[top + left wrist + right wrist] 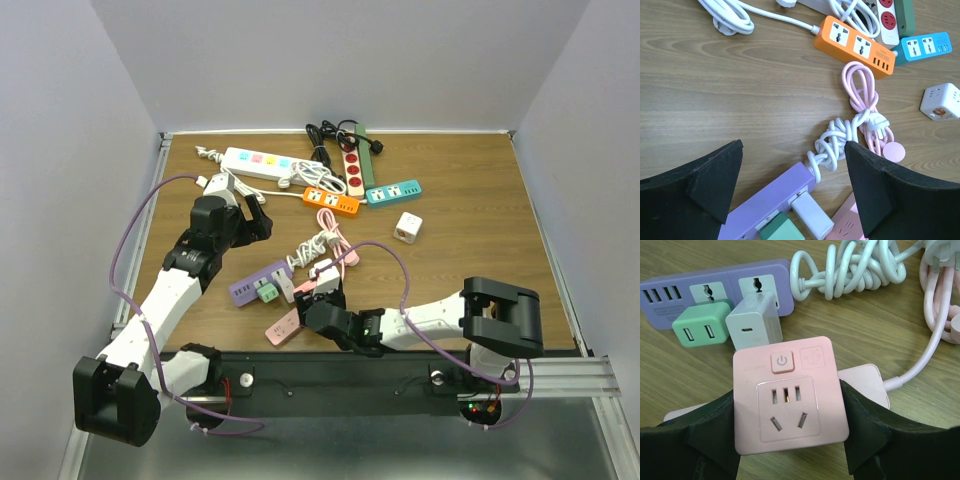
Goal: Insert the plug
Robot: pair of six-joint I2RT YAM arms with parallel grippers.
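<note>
Right gripper (791, 432) clenched on the pink square plastic socket block (790, 390), just near-side of the purple plastic power strip (777, 270) holding a mint-green cube charger (702, 327) and a white cube charger (754, 322); left gripper (792, 185) released, near that strip's far side.

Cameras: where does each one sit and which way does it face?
Top external: above, behind the bases, looking down on the table; left arm and right arm show.
Left wrist: on that arm, past open fingers toward the purple strip.
Right wrist: low, facing the pink socket between its fingers.
Both wrists share the purple strip.
</note>
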